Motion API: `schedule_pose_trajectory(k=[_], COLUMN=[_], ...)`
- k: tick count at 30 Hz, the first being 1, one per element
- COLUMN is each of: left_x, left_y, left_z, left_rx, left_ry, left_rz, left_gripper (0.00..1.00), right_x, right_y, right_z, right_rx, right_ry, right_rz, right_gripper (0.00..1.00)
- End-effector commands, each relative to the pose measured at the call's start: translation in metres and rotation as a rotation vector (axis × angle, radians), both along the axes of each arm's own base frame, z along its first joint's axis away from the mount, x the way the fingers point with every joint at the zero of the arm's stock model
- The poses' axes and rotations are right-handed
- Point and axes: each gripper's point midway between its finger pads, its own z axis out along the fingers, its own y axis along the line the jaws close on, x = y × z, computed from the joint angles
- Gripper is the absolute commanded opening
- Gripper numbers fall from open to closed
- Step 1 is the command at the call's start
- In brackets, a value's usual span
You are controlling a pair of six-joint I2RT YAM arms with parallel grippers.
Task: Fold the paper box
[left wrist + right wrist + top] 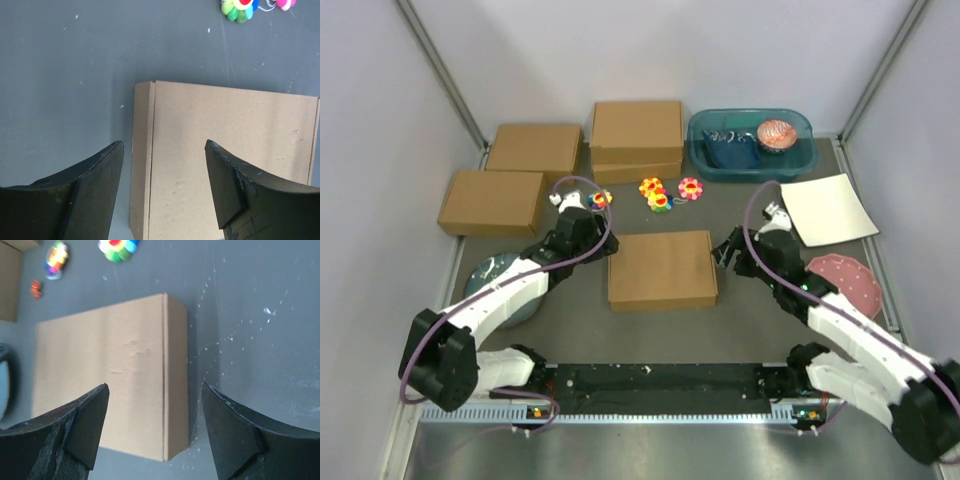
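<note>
Paper box point(662, 270) lies closed and flat btw. the two pincers. Left gripper point(162, 145) is spread wide over the box's left edge. Right gripper point(154, 385) is also spread, over its right edge.

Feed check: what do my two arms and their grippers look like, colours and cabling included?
The left arm and right arm both have white links with bulky black joints. A thin purple cable loops along each arm. The left gripper and right gripper are matte black, with broad wedge-shaped fingers that taper to blunt tips. No markings are visible on them.
</note>
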Motion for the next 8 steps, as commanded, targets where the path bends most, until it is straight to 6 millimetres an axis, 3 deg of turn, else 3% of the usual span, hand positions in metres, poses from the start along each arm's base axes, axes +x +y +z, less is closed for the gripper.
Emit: schedule_pose_trajectory(k=[1, 5, 8], left_x=[-0.025, -0.039, -0.045], left_y=[0.023, 0.017, -0.001], left_z=[-0.007, -0.014, -0.005], left_rx=[0.073, 0.045, -0.018], left_ry=[0.132, 0.157, 0.104], left_rz=[0.073, 0.018, -0.119], left_gripper=[0.71, 0.67, 0.67], right_x=[-0.018, -0.031, -0.037], right_y=[-0.009, -0.021, -0.027], right_z=[0.031, 0.034, 0.032], right_rx=[-0.008, -0.047, -0.063], right_ry=[-0.101, -0.126, -0.116], right_rz=[0.001, -0.020, -0.030], right_gripper=[0.76, 0.76, 0.80])
